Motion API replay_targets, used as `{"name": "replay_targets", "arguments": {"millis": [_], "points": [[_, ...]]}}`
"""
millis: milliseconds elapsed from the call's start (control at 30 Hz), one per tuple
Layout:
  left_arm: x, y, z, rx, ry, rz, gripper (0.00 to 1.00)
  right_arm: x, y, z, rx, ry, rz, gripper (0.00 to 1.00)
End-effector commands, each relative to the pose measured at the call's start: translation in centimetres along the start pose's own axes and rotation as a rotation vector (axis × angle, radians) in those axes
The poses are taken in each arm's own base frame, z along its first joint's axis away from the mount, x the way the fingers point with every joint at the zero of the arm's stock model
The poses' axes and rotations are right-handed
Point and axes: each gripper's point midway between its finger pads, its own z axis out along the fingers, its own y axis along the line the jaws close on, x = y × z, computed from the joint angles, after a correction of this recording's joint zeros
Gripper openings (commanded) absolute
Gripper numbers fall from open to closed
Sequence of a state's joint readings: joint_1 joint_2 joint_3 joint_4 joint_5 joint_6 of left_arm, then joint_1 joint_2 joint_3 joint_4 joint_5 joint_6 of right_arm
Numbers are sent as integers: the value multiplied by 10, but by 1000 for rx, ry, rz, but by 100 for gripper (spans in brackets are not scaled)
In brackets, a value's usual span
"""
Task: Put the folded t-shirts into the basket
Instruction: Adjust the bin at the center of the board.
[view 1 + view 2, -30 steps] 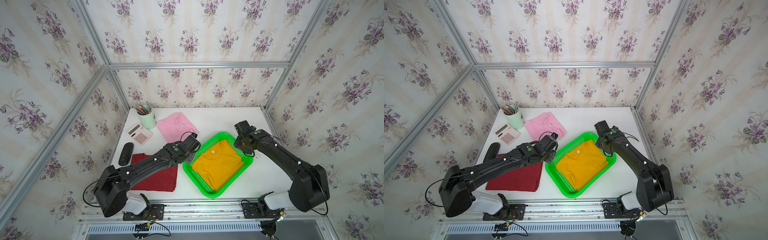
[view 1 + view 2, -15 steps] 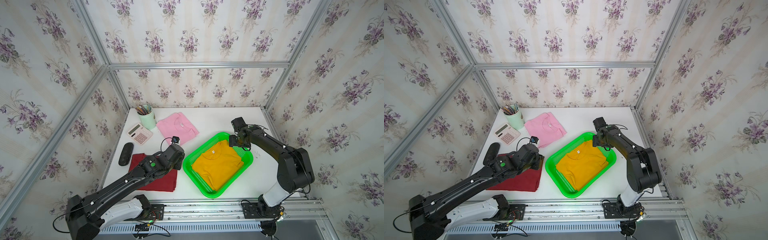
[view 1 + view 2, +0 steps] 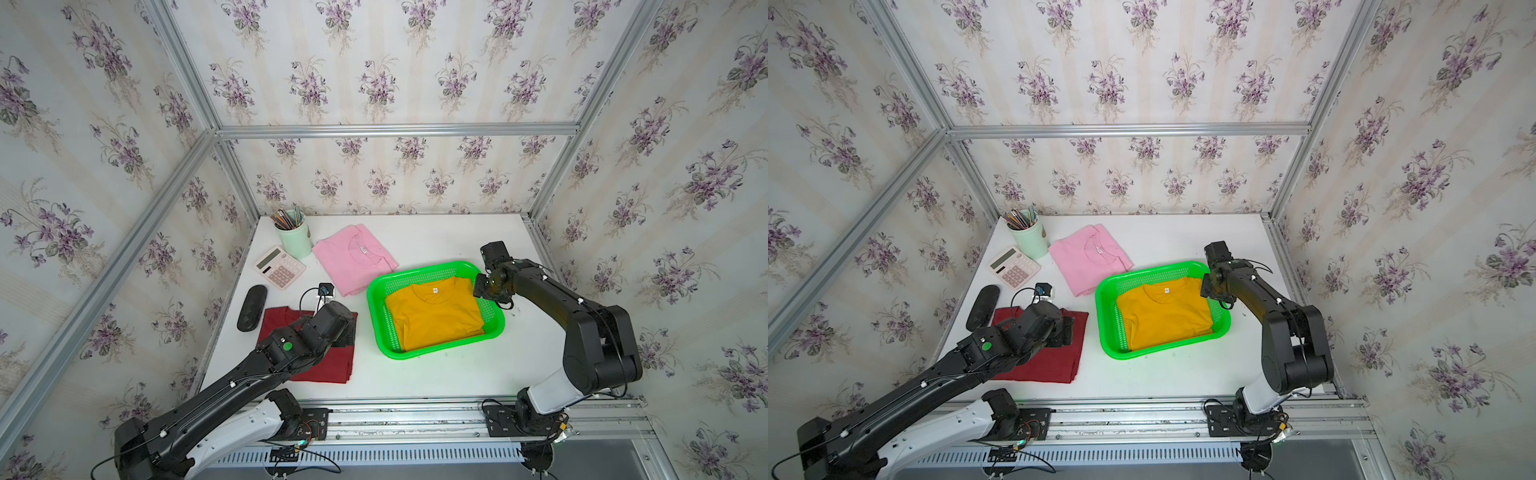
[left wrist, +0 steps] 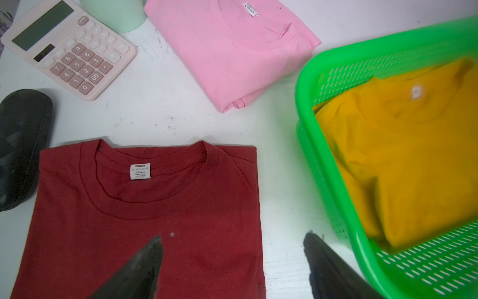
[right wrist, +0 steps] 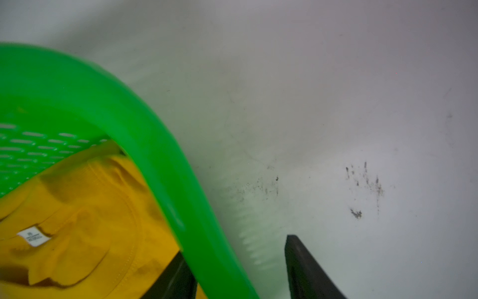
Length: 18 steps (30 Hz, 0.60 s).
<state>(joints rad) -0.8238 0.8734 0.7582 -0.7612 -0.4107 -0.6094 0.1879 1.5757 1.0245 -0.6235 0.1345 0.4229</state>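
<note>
The left arm hides much of the dark red t-shirt (image 3: 332,365) in both top views. Left gripper (image 4: 232,236): jaws wide apart and empty, above that shirt's edge. Right gripper (image 5: 234,246): jaws apart, straddling the blurred rim of the basket (image 5: 155,145), outer finger clear of it. The yellow t-shirt (image 3: 434,313) lies in the basket. The pink t-shirt (image 3: 357,259) lies on the scuffed white table (image 3: 436,378). Floral wallpaper (image 3: 374,62) covers the walls.
</note>
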Motion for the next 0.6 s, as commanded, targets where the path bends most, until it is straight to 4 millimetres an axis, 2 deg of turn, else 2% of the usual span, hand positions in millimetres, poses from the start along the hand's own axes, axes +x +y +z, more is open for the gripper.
{"name": "replay_targets", "arguments": {"millis": [0,200,367,467,567], "points": [[-2,3,2,-16,-3,-33,87,1,-10,3,-6,12,106,55],[3,17,8,-50,18,-118,88,-7,-19,0,-19,-4,214,50],[8,32,14,-66,60,-238,88,-15,-13,-6,-69,-32,259,50],[13,43,20,-94,90,-322,88,-18,-9,-15,-101,-47,287,51],[24,60,25,-164,124,-442,88,-25,-6,-32,-140,-92,297,57]]}}
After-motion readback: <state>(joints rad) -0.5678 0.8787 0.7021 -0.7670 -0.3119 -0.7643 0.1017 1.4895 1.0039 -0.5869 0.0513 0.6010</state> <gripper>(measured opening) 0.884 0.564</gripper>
